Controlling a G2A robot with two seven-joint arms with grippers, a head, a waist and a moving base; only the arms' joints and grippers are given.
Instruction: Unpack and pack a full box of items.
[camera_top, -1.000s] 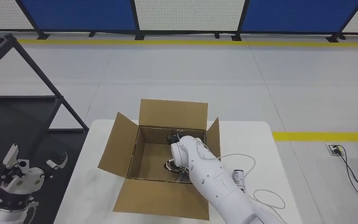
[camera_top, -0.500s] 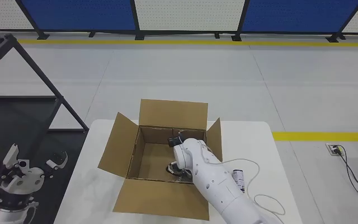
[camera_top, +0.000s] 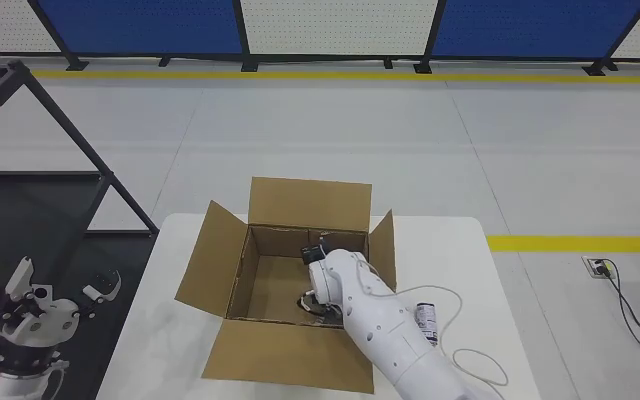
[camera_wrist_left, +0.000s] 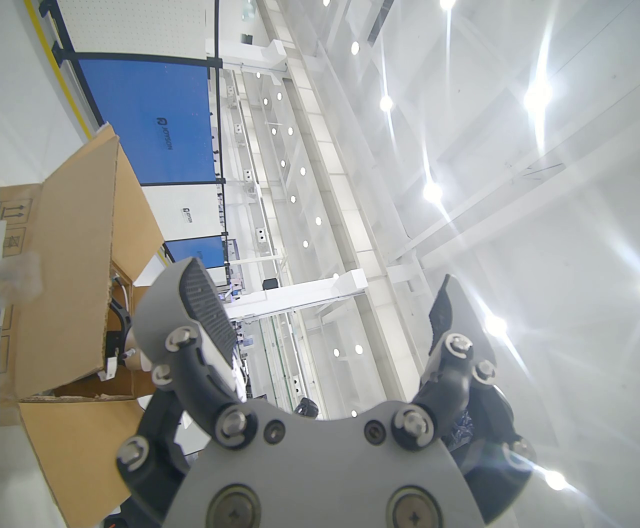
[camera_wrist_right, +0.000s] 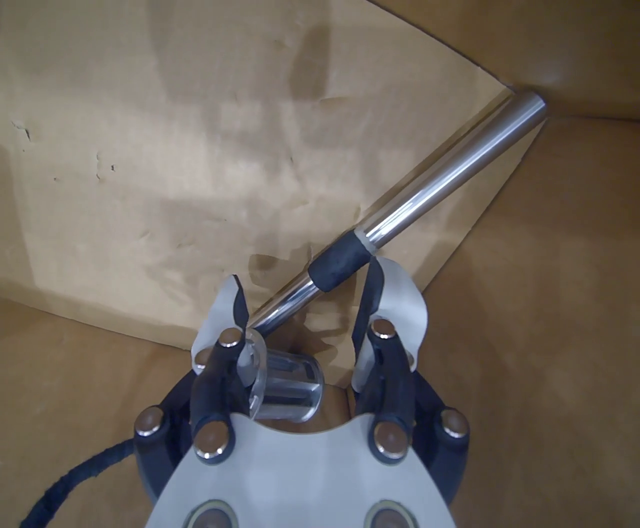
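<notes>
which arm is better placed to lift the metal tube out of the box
Right. The right gripper is down inside the cardboard box, its open fingers straddling the metal tube. The left gripper is outside the box, open and pointing up at the ceiling.

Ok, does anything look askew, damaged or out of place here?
Mildly. The metal rod lies diagonally on the cardboard box floor, its far end tucked into a corner; the right tool is open astride it. The floor shows creases and small nicks. Nothing spilled.
</notes>
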